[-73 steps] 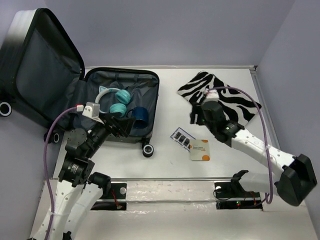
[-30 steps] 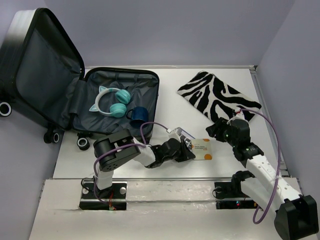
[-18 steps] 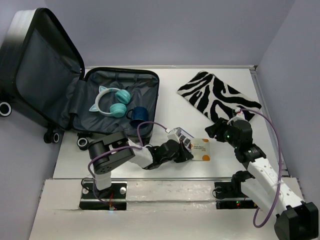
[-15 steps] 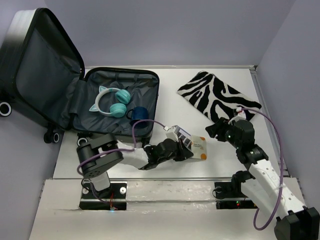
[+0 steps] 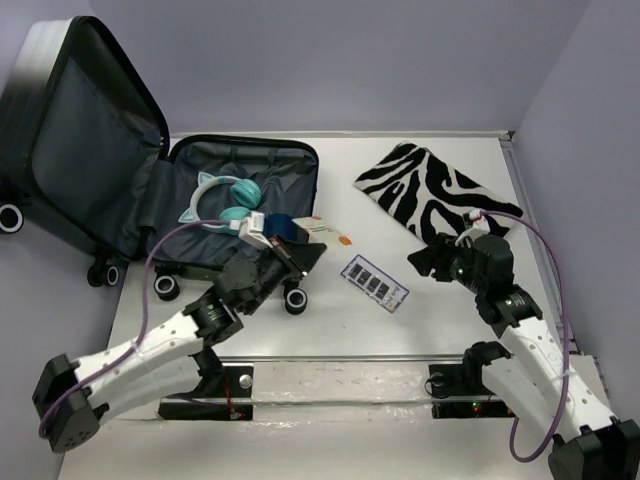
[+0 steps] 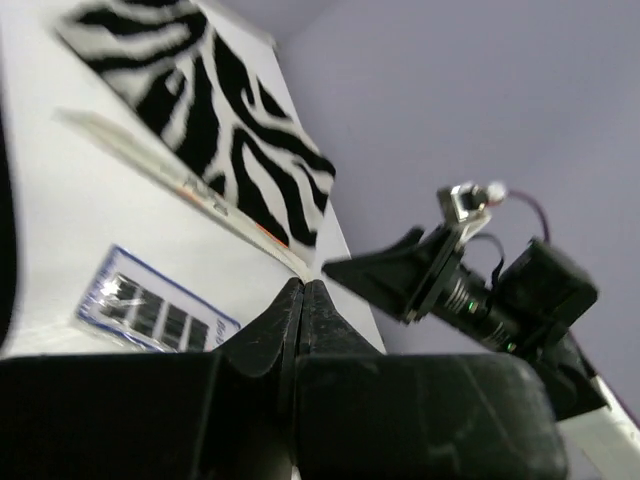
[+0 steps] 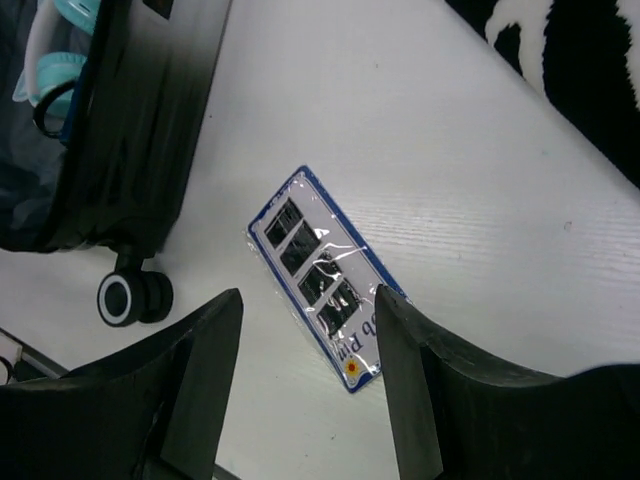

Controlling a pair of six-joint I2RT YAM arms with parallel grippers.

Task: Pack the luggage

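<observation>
Where the luggage (image 5: 290,170) lies: a small dark hard-shell wheeled suitcase with grey lining, open at the far left of the white table (image 5: 450,325), lid propped upright.
Cloth: zebra-striped black-and-white fabric (image 5: 430,190), flat at the far right.
Left gripper (image 5: 303,248): pressed together on a white rectangular card with an orange mark (image 5: 325,236), over the luggage's near right corner.
Right gripper (image 5: 418,262): fingers spread, holding nothing, by the cloth's near edge.
Inside the luggage: teal cat-ear headphones (image 5: 225,203), with a dark blue mug (image 5: 282,226) beside them.
Packet: blue-bordered flat plastic packet (image 5: 375,283), on the table between the grippers.
</observation>
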